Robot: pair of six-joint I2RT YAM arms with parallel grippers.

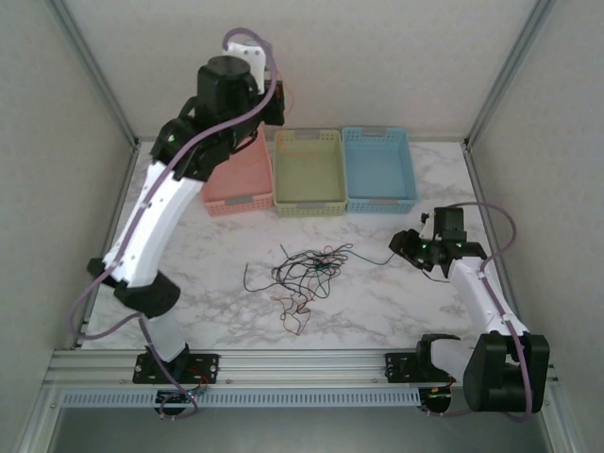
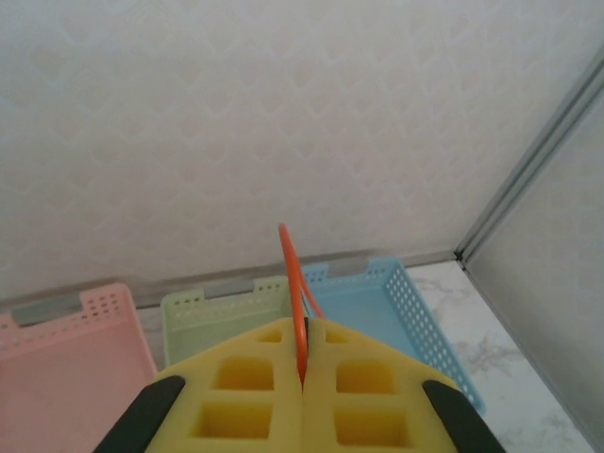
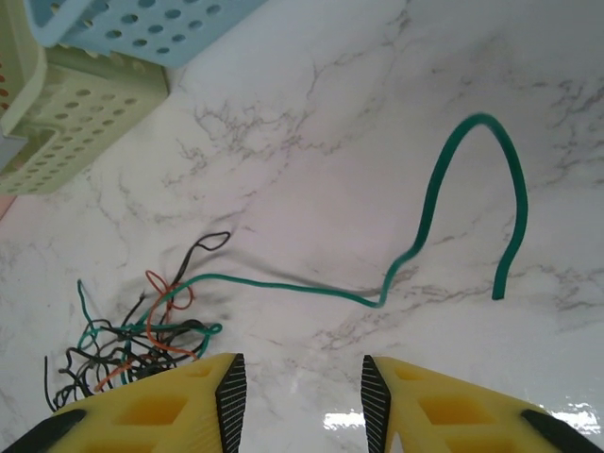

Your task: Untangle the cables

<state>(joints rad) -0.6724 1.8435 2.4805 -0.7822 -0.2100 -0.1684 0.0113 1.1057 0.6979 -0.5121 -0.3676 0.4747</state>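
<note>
Orange cable (image 2: 292, 269) inside left claw (image 2: 304, 332); green cable (image 3: 434, 203) ahead of right claw (image 3: 304, 376)

White marble table (image 1: 387, 304), pale patterned walls (image 1: 377, 57)

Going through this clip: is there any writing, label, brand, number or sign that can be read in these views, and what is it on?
None can be read. The grey tabs on the pink basket, green basket and blue basket look blank.
</note>
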